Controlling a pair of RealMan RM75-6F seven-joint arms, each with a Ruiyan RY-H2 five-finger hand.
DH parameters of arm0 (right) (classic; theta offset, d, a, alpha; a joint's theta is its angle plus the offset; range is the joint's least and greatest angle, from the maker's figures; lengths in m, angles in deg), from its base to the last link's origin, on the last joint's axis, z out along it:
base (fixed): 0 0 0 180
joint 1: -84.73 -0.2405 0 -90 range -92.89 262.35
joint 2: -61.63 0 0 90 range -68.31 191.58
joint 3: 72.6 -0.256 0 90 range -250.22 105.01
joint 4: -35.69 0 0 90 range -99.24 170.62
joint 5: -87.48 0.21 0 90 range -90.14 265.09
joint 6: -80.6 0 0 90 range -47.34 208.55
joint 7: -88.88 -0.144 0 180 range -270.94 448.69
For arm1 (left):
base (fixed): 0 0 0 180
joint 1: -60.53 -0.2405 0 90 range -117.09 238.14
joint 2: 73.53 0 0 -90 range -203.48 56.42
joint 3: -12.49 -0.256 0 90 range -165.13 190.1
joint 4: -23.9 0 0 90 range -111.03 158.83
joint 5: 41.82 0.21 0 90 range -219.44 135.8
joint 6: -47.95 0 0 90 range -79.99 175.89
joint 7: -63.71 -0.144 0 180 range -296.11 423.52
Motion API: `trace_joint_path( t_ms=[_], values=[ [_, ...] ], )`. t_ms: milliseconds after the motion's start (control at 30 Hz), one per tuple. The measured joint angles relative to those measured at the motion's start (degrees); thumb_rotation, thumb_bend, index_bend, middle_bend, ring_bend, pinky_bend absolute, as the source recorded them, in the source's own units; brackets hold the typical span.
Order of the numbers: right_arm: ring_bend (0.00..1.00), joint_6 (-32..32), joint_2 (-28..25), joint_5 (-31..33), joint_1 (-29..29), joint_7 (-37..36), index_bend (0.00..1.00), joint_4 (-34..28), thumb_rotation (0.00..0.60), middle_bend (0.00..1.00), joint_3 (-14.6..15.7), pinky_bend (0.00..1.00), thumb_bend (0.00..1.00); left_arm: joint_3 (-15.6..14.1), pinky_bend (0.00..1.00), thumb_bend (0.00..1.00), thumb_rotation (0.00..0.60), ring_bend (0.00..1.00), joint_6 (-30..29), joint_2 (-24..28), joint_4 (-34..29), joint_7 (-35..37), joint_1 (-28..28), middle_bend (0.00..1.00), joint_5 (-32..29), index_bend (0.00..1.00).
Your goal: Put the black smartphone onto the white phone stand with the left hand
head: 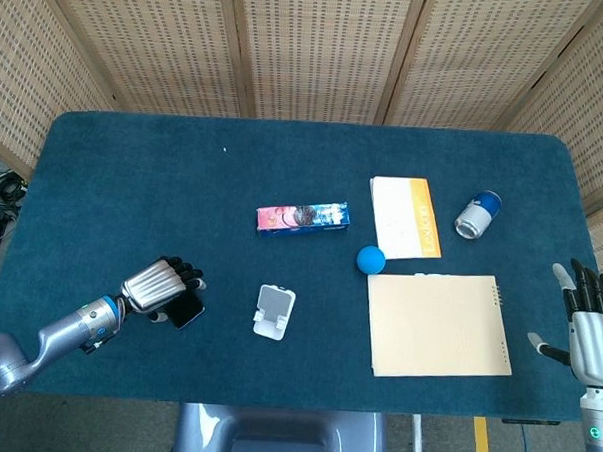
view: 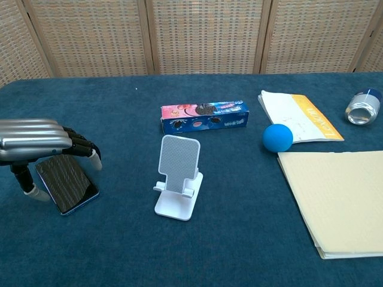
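Note:
The black smartphone (view: 69, 186) (head: 188, 309) lies flat on the blue table, left of the white phone stand (view: 177, 176) (head: 274, 312), which stands upright and bare. My left hand (head: 162, 285) (view: 42, 143) hovers right over the phone and covers most of it in the head view. Its fingers arch down over the far side and the thumb hangs by the near left edge; nothing shows them gripping the phone. My right hand (head: 590, 317) is at the table's right edge, fingers spread, holding nothing.
A cookie box (head: 303, 218) lies behind the stand. A blue ball (head: 370, 259), a white-and-orange booklet (head: 405, 217), a tan notebook (head: 439, 324) and a tipped can (head: 477, 215) fill the right half. Woven screens back the table.

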Motion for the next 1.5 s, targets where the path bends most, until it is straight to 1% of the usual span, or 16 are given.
trace_joint_path(
  t_ms=[133,500,767,1067,1167,1233,1267,1367,1500],
  values=[
    [0.00,0.2,0.0,0.3,-0.1,-0.1,0.00,0.2,0.600,0.00,-0.1,0.00,0.00,-1.5,0.25,0.00,0.600,0.23,-1.9,-0.9,2.5,2.0,0.1,0.22,0.7,0.26],
    [0.00,0.6,0.3,0.8,-0.2,0.5,0.00,0.4,0.600,0.00,-0.2,0.00,0.00,-3.4,0.25,0.00,0.600,0.23,-2.8,-3.6,9.5,4.3,0.8,0.22,0.1,0.26],
    [0.00,0.5,0.4,0.9,-0.2,0.6,0.00,0.3,0.600,0.00,-0.2,0.00,0.00,-5.2,0.25,0.00,0.600,0.23,-5.2,-5.3,12.7,6.9,0.9,0.22,0.2,0.27],
    [0.00,0.6,0.3,0.7,-0.2,0.4,0.00,0.2,0.600,0.00,-0.1,0.00,0.00,-6.1,0.26,0.00,0.600,0.25,-6.5,-8.2,16.4,8.0,0.5,0.24,-0.3,0.30],
    [0.00,0.6,0.2,0.7,-0.2,0.2,0.00,0.1,0.600,0.00,0.0,0.00,0.00,-6.2,0.27,0.00,0.600,0.30,-7.0,-8.8,17.1,7.9,0.4,0.27,-0.6,0.34],
    [0.00,0.6,0.2,0.6,-0.2,0.1,0.00,0.1,0.600,0.00,0.0,0.00,0.00,-6.3,0.30,0.00,0.600,0.35,-7.3,-9.0,17.3,7.8,0.3,0.32,-0.6,0.38],
    [0.00,0.6,0.1,0.6,-0.2,0.0,0.00,0.1,0.600,0.00,0.0,0.00,0.00,-6.3,0.33,0.00,0.600,0.39,-7.5,-9.1,17.5,7.6,0.3,0.35,-0.7,0.41],
    [0.00,0.7,0.1,0.6,-0.2,-0.1,0.00,0.1,0.600,0.00,0.1,0.00,0.00,-6.2,0.37,0.00,0.600,0.46,-8.0,-9.4,17.8,7.3,0.1,0.42,-1.0,0.48],
    [0.00,0.6,-0.1,0.3,-0.1,-0.4,0.00,-0.1,0.600,0.00,0.2,0.00,0.00,-5.9,0.37,0.00,0.600,0.48,-9.4,-9.5,18.3,6.8,-0.2,0.45,-1.3,0.52]
  ],
)
